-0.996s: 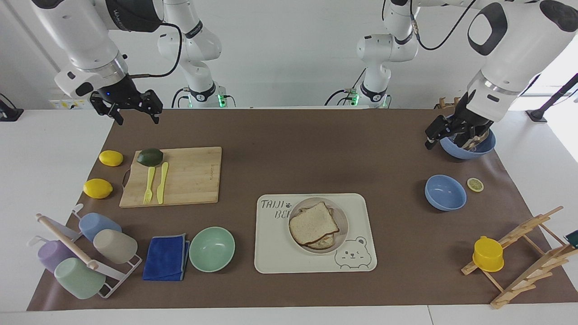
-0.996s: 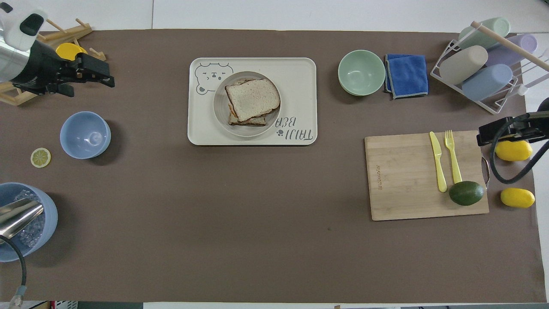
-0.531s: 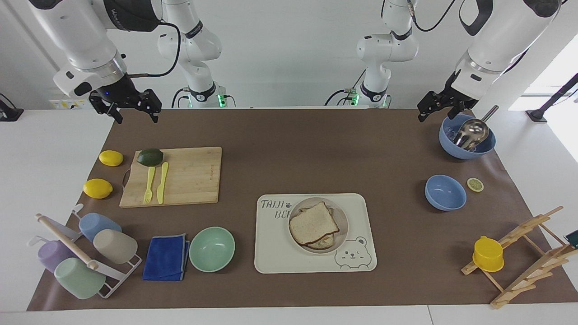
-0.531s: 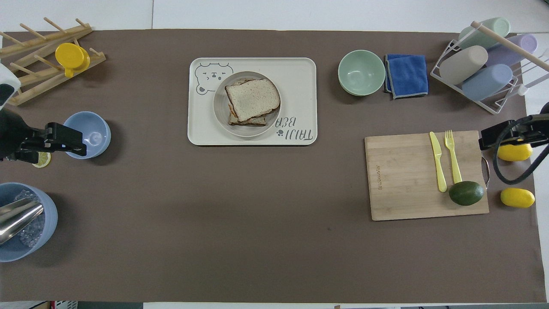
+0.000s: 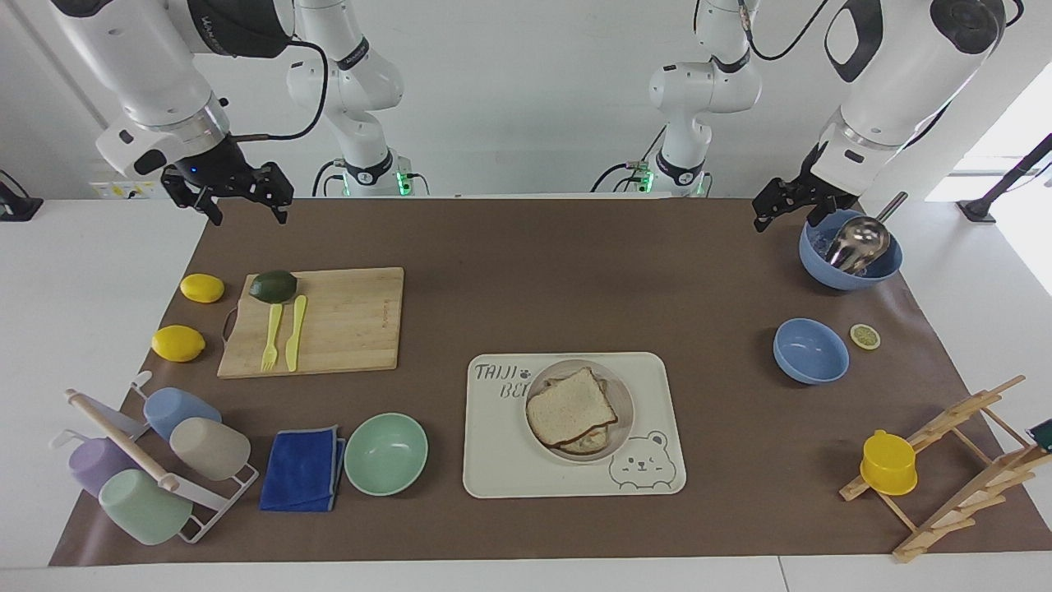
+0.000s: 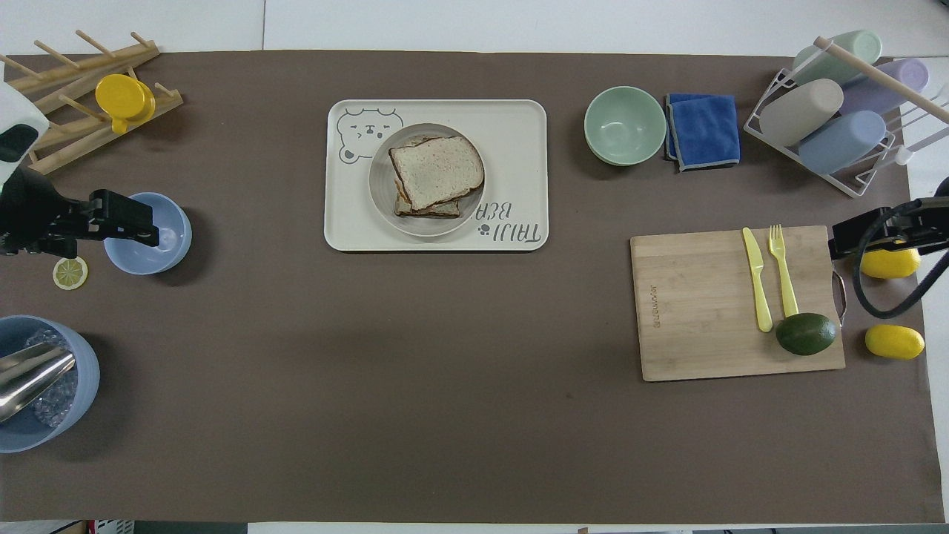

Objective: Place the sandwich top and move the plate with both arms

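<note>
Counts: two lemons (image 5: 202, 288), two blue bowls (image 5: 810, 351), one green bowl (image 5: 385, 453).
Bread (image 5: 570, 407): squarish brown slice topping the stack on the round plate (image 5: 623, 403), on the tray (image 5: 649, 378).
Left gripper (image 5: 787, 208): open, empty, at the plate's 2 o'clock in the facing view.
Right gripper (image 5: 243, 204): open, empty, at its 10 o'clock.

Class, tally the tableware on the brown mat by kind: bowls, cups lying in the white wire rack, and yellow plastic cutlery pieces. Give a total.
Round bowls: 3 (mint green, empty blue, blue with metal scoop)
Pastel cups: 4
Yellow plastic cutlery: 2 (fork, knife)
Total: 9
</note>
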